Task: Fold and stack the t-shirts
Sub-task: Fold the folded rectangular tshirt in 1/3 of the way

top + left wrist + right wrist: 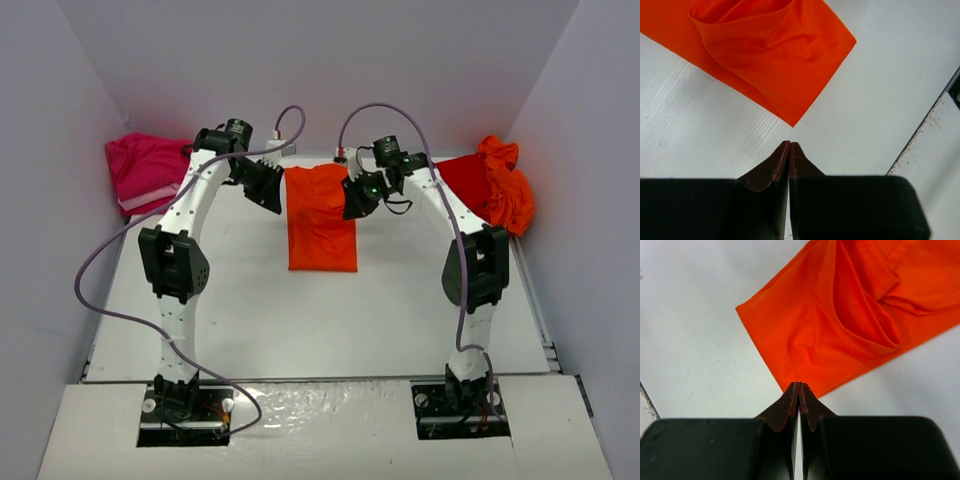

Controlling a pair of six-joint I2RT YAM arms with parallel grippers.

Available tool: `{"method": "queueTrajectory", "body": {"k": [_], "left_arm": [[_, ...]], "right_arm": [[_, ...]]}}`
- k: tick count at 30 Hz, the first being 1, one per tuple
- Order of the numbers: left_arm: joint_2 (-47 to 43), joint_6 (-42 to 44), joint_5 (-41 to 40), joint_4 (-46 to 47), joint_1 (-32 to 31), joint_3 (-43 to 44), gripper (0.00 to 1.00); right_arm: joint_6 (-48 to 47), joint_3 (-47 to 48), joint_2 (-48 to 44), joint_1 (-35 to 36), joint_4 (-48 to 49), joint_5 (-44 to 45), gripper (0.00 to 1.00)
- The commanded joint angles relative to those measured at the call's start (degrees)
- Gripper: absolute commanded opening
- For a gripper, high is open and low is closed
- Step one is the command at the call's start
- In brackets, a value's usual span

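An orange t-shirt (322, 225) lies on the white table (330, 310), folded into a long narrow strip running front to back. My left gripper (268, 190) is shut and empty beside the strip's left edge. In the left wrist view its tips (789, 145) sit just short of the shirt's corner (770, 55), with bare table between. My right gripper (358, 200) is shut over the strip's right edge. In the right wrist view its tips (799, 386) overlap a corner of the shirt (840, 330), which lies flat; no cloth shows between the jaws.
A pink folded shirt pile (145, 170) sits at the far left against the wall. A crumpled heap of red and orange shirts (490, 185) sits at the far right. Walls close in on three sides. Purple cables arc above both arms.
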Motion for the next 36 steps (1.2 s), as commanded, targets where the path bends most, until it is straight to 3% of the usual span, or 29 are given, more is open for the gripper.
{"method": "queueTrajectory", "body": {"k": [1,10,16,18,24,26,31,36], "left_arm": [[-5.0,-0.2,2.0,2.1,0.4,-4.5,0.0],[-14.4,1.3,1.2,5.5,1.5,-16.3,0.0],[-16.0,1.8,0.5,6.7,1.5,-19.7,0.0],[-15.7,1.9,0.7,6.9,1.4,-20.1,0.0],[-14.3,1.9,1.0,8.5,1.5,-21.1,0.0],[-14.2,1.9,1.0,8.6,1.5,-20.9,0.0],[-14.1,1.8,0.5,10.3,1.4,-20.1,0.0],[-10.9,1.0,2.5,11.1,1.6,-16.9,0.0]], "right_arm": [[0.8,3.3,5.5,2.8,1.5,0.8,0.0],[2.1,19.6,22.0,5.0,1.2,3.4,0.0],[3.4,28.4,30.0,6.5,3.5,18.4,0.0],[3.4,27.8,30.2,7.0,5.4,20.9,0.0],[-2.9,16.2,25.5,15.6,21.9,50.1,0.0],[-6.1,15.1,25.5,17.9,23.1,55.6,0.0],[-4.1,15.1,21.9,18.5,23.4,59.2,0.0],[1.2,11.5,15.0,13.7,23.4,57.1,0.0]]}}
